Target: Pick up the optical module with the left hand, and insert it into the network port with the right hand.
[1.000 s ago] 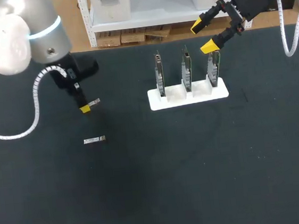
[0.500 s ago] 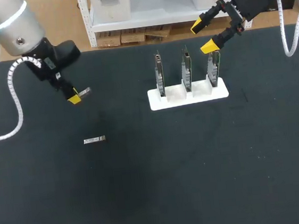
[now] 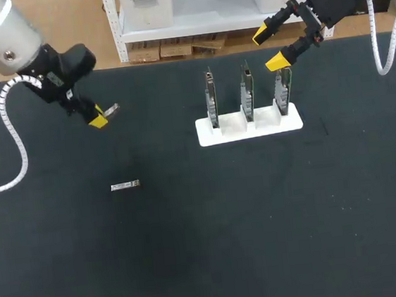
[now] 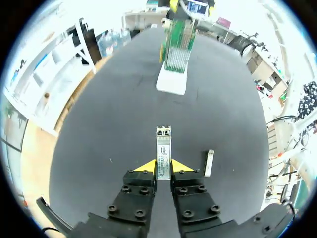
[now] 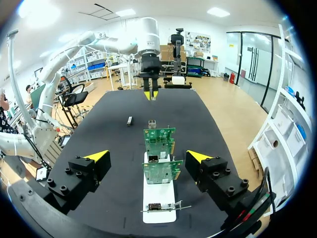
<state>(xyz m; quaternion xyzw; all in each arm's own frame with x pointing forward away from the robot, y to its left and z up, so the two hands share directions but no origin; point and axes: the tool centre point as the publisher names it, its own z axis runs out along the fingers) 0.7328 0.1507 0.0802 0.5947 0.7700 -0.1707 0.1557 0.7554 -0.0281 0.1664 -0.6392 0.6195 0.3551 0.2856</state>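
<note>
My left gripper (image 3: 99,119) hangs above the far left of the black table, shut on a small silver optical module (image 3: 111,111). In the left wrist view the module (image 4: 163,148) sticks out forward from between the yellow tips of that gripper (image 4: 163,166). A second module (image 3: 125,186) lies flat on the table nearer the front, and it shows beside the fingers (image 4: 209,162). A white stand (image 3: 249,127) holds three upright green network cards (image 5: 159,141). My right gripper (image 3: 270,47) stands wide open, empty, above and behind the rightmost card.
The black mat (image 3: 262,220) covers the whole table. In the right wrist view the white stand (image 5: 158,208) lies under my open gripper (image 5: 147,156), the spare module (image 5: 129,120) lies beyond it, and my left gripper (image 5: 150,94) hangs at the far end.
My left arm has drawn up and back toward the far left of the table, carrying the module with it. The right arm and the loose module have not moved.
</note>
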